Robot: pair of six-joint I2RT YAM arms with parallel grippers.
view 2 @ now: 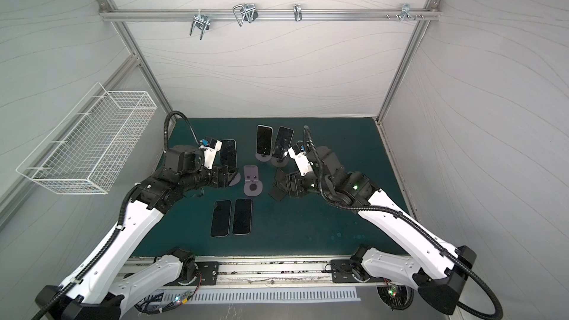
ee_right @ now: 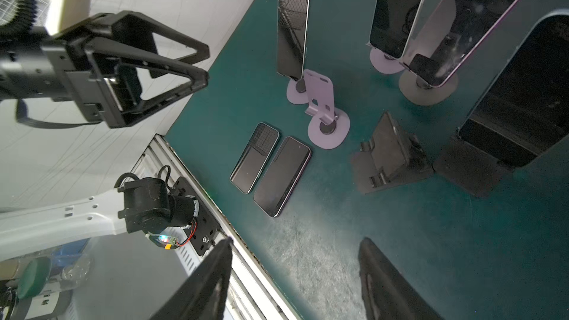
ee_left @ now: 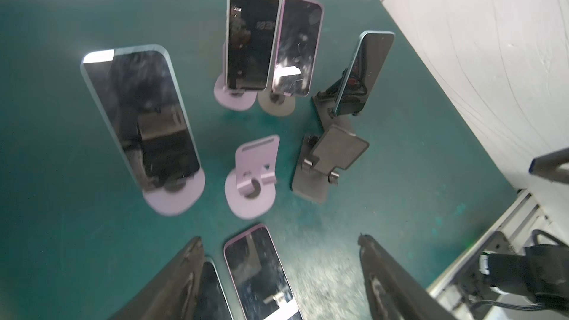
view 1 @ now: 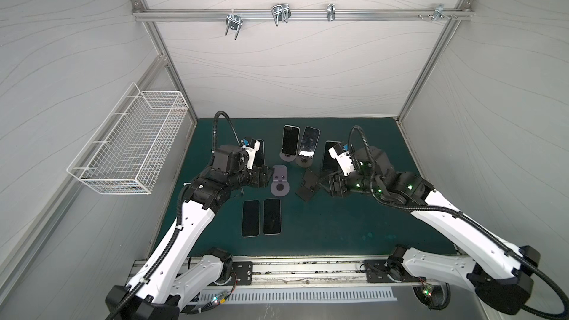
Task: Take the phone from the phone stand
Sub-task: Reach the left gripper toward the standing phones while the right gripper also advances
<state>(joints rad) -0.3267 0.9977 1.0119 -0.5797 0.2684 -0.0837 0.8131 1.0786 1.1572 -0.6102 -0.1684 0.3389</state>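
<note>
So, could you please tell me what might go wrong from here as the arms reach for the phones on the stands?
1. The white-rimmed phone and purple-rimmed phone at the back stand almost edge to edge; gripping either could topple its neighbour.
2. The left phone rests on a purple base that looks unfixed; an angled pull by the left gripper may drag or tip it.
3. The empty black stand sits beside the right gripper, which could bump it.

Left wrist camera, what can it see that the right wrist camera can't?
Only the left wrist view shows the right arm's base joint. Only the right wrist view shows the left end effector, open and empty. Both show the empty lilac stand, the empty black stand and two phones lying flat.
</note>
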